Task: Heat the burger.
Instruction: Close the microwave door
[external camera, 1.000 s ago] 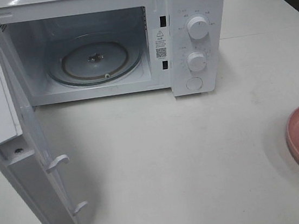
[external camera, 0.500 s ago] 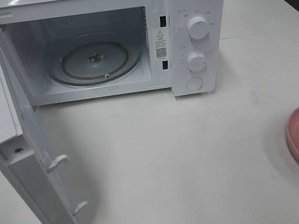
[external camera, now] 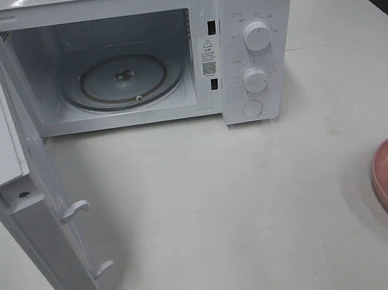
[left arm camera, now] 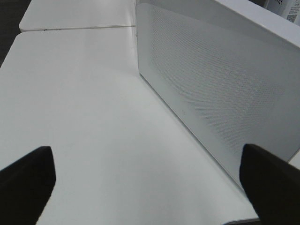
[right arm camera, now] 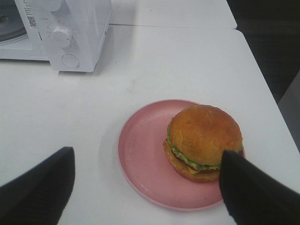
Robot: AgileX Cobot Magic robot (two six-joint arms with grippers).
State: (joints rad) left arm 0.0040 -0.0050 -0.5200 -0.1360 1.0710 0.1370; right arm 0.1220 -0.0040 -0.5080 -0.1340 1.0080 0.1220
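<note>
- While the microwave (external camera: 140, 52) stands with its door (external camera: 28, 179) swung wide, neither arm shows in the high view; only the wrist cameras catch the grippers.
- Over bare table (left arm camera: 84, 117), the left gripper (left arm camera: 150, 183) hangs with its dark fingers (left arm camera: 26, 183) spread far apart and nothing between them, just beside the door's perforated outer face.
- Above the pink plate (right arm camera: 140, 154), the right gripper (right arm camera: 150, 183) is tilted down, jaws parted wide and holding nothing; one fingertip (right arm camera: 243, 187) overlaps the plate's edge in this view, though I cannot tell if it touches.
- Sitting on that plate, toward one side, is the burger (right arm camera: 204, 138): a domed golden-brown bun, slightly matte, with a frill of green lettuce, a yellow cheese edge and a dark patty.
- Smooth and round, the plate has a shallow raised rim.
- Inside the glossy white oven lies a clear glass turntable (external camera: 124, 79); two round knobs (external camera: 257, 36) sit above a round button.
- White tabletops, butted together with visible seams, carry everything.
</note>
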